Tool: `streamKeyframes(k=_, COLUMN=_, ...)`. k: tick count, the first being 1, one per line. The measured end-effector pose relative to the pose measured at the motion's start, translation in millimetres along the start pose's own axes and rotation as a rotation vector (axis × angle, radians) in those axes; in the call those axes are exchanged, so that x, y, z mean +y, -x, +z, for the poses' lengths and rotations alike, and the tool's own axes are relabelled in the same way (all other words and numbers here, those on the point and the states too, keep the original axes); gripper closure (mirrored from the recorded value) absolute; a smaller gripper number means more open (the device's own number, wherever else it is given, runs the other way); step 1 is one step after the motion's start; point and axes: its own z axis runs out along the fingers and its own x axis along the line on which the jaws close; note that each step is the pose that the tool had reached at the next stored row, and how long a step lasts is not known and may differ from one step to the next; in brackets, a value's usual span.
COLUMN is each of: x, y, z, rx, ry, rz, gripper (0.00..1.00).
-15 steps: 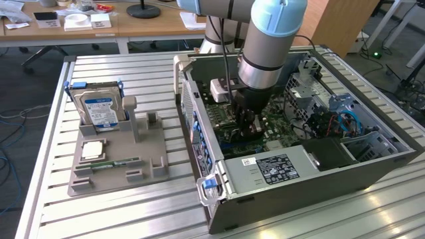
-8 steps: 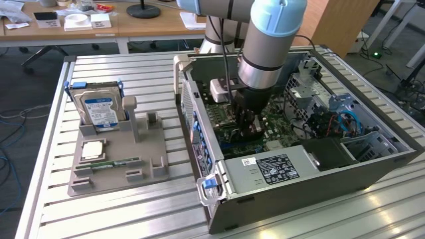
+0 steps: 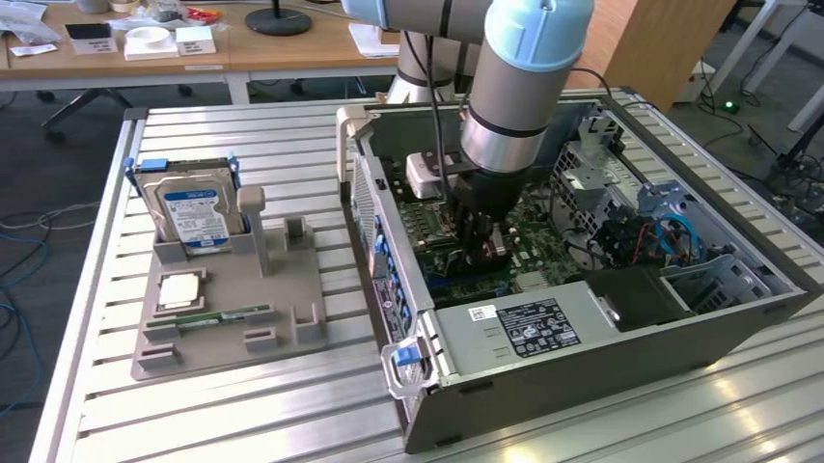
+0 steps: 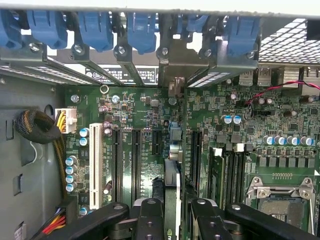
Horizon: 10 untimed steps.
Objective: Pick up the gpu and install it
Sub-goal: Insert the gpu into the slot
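Note:
The gpu shows edge-on in the wrist view as a thin green card with a black cooler on one face, and its silver end bracket reaches the case's rear slot openings. My gripper is shut on it, one black finger on each side. The card stands upright just over the green motherboard, between the long black expansion slots; whether it touches a slot is hidden. In the exterior view my gripper reaches down into the open computer case.
Blue slot latches line the case's rear wall. The CPU socket, a cable bundle and the power supply sit around the board. On the exterior view's left, a grey holder carries a hard drive and a memory stick.

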Motion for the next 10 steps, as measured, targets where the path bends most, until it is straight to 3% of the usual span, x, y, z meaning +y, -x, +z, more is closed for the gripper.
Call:
streamKeyframes(k=8, x=0.5, y=0.1, z=0.2, rx=-0.0009, ry=0.0013, rz=0.001, gripper=0.74)
streamKeyframes(k=10, x=0.3, y=0.0, z=0.2, rx=-0.0005, ry=-0.0003, rz=0.001, gripper=0.67)
